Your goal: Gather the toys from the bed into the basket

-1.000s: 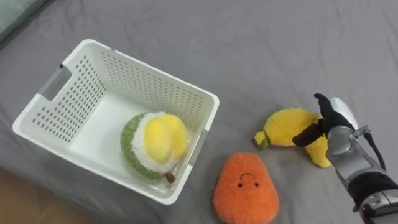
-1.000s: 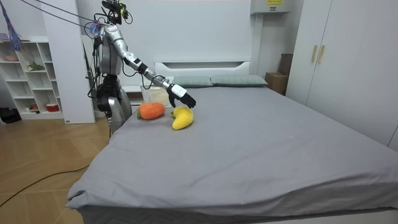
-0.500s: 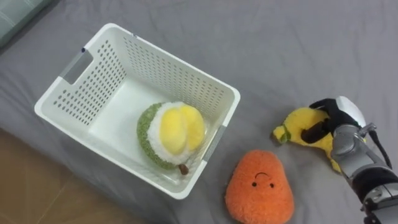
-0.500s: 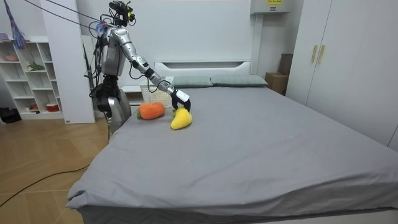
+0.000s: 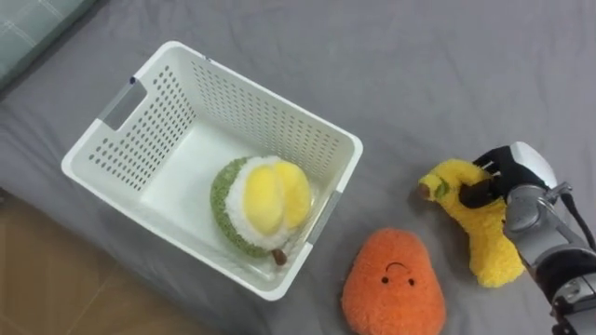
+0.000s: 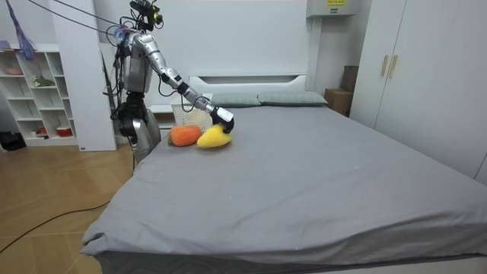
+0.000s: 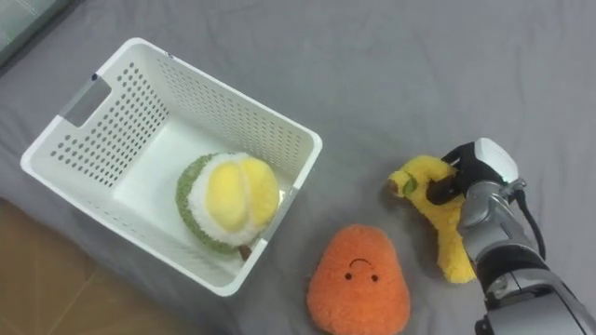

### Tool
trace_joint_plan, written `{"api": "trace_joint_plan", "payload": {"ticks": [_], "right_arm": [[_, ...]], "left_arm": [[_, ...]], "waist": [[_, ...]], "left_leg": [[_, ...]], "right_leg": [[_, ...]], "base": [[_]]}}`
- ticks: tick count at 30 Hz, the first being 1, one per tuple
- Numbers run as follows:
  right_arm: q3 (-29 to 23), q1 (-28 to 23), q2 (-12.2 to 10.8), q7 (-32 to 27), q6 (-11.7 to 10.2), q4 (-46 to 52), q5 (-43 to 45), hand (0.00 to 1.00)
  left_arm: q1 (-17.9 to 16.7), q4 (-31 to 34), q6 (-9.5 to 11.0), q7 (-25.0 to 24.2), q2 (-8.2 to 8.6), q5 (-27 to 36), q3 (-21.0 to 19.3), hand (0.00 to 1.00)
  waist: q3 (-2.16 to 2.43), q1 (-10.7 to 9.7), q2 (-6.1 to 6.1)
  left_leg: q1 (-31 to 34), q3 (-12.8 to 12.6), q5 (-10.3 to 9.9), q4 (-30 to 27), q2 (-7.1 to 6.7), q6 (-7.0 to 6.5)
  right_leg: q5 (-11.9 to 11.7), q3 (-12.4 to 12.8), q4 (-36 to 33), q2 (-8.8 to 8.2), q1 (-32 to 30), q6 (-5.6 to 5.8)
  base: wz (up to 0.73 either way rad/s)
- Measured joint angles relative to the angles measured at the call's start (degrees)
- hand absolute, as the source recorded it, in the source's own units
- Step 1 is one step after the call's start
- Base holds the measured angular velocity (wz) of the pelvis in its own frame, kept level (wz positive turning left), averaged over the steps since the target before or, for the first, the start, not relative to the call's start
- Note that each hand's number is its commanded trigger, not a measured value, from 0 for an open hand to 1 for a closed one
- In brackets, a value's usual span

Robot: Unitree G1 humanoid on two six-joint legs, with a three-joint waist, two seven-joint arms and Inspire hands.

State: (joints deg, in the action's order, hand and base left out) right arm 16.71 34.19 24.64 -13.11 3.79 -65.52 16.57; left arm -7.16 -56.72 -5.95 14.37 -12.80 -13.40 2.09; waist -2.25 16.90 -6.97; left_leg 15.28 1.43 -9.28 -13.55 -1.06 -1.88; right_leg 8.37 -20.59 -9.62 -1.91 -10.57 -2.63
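A yellow banana plush toy point(image 5: 470, 228) lies on the grey bed at the right, and my right hand point(image 5: 498, 177) has its fingers curled round the toy's upper end. The same hand point(image 7: 468, 170) grips the banana plush point(image 7: 440, 223) in the right eye view. An orange plush toy with a small face point(image 5: 392, 284) lies just left of the banana. A white perforated basket point(image 5: 140, 130) stands at the left with a green, white and yellow plush point(image 5: 259, 200) inside it. In the room view I stand at the bed's corner with my right arm stretched to the banana plush point(image 6: 213, 137).
The basket's grey handle point(image 5: 117, 100) faces the far left. Wooden floor point(image 5: 56, 288) shows past the bed's edge at the lower left. Grey sheet point(image 5: 391, 65) stretches beyond the toys. In the room view, shelves point(image 6: 38, 91) stand behind me and wardrobes point(image 6: 426, 68) at the room view's right.
My right hand came down from open above the banana plush and curled its fingers round it. The plush has swung and shifted toward the orange toy. The head camera shifted slightly.
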Motion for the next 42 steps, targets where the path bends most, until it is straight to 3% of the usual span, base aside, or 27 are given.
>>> {"api": "trace_joint_plan", "payload": {"ticks": [4,8,9,13,16,21,26,31,35,37,42], "right_arm": [[-0.65,-0.91,1.09,1.32,0.55,7.13,1.49,1.0],[-3.24,-4.01,1.2,1.65,0.4,13.93,4.59,1.0],[-4.38,-5.51,1.19,2.34,0.85,17.82,5.07,1.0],[-6.84,-11.45,1.21,4.2,1.28,33.78,5.88,1.0],[-6.84,-13.22,1.26,5.62,1.95,42.85,7.07,1.0],[-6.82,-13.24,1.41,6.0,2.54,52.44,6.88,1.0],[-6.84,-13.25,1.2,10.12,3.5,62.87,9.16,1.0],[-6.64,-13.24,0.5,13.59,3.4,73.47,8.31,1.0],[-5.52,-12.94,0.19,15.23,3.91,75.62,7.97,1.0],[-3.92,-12.95,-1.71,16.81,5.49,76.91,8.76,1.0],[-0.31,-12.93,-7.64,21.57,7.06,77.71,8.78,1.0]], "left_arm": [[-1.98,0.03,-0.32,0.83,0.01,-0.04,-0.71,0.0],[-3.42,-0.16,-0.12,0.73,0.04,-0.27,-2.5,0.0],[-3.9,-0.16,0.07,0.49,0.08,-0.56,-3.73,0.0],[-6.24,-0.02,0.0,0.48,0.5,-0.85,-5.95,0.0],[-7.26,1.61,-0.54,0.5,0.73,-0.89,-6.76,0.0],[-6.06,1.44,-0.75,1.36,0.74,-0.72,-6.6,0.0],[-5.09,1.7,-0.87,1.43,1.18,-2.4,-7.56,0.0],[-3.94,2.17,-1.11,1.47,2.65,-2.47,-7.65,0.0],[-3.34,2.52,-1.11,1.89,2.97,-2.5,-7.44,0.0],[-3.31,2.61,-1.14,3.07,3.03,-2.51,-7.54,0.0],[-2.67,2.51,-1.2,3.19,3.33,-2.5,-7.36,0.0]], "waist": [[0.63,-2.44,0.28],[1.42,-3.44,0.26],[1.87,-3.84,0.16],[2.35,-5.77,0.93],[2.39,-7.53,1.11],[2.42,-7.95,0.91],[2.45,-8.34,0.78],[2.3,-7.12,1.01],[2.29,-5.71,0.87],[2.27,-5.18,0.88],[2.21,-3.81,0.96]], "left_leg": [[-3.11,-0.61,0.0,0.37,0.03,0.0],[-6.75,-1.38,0.0,1.46,0.2,0.0],[-7.44,-1.7,0.06,1.86,0.22,-0.08],[-11.29,-3.23,0.09,2.94,0.34,-0.12],[-13.06,-3.66,0.1,3.52,0.38,-0.1],[-14.46,-4.37,0.21,3.81,0.34,-0.14],[-15.18,-4.57,0.25,3.89,0.23,-0.23],[-15.79,-4.58,0.25,4.86,0.34,-0.23],[-15.92,-4.45,0.25,5.03,0.35,-0.24],[-16.05,-4.51,0.24,5.09,0.32,-0.25],[-15.82,-4.16,0.21,5.27,0.28,-0.26]], "right_leg": [[0.0,0.11,0.09,-0.03,2.88,0.01],[0.02,1.02,0.14,0.02,5.72,0.03],[0.02,1.5,0.02,0.02,6.05,0.03],[0.02,3.2,-0.06,0.09,8.76,0.05],[0.03,3.54,-0.12,0.14,10.34,0.05],[0.02,4.74,-0.19,0.2,11.32,0.12],[0.08,4.81,-0.05,0.15,11.68,0.3],[0.13,4.85,-0.04,0.3,11.77,0.36],[0.14,4.69,-0.06,0.27,11.83,0.38],[0.14,4.72,-0.06,0.23,11.84,0.38],[0.15,4.66,-0.05,0.26,11.93,0.4]], "base": [[-0.03],[-0.14],[-0.21],[-0.2],[-0.11],[-0.09],[0.0],[0.0],[0.0],[0.0],[0.01]]}}
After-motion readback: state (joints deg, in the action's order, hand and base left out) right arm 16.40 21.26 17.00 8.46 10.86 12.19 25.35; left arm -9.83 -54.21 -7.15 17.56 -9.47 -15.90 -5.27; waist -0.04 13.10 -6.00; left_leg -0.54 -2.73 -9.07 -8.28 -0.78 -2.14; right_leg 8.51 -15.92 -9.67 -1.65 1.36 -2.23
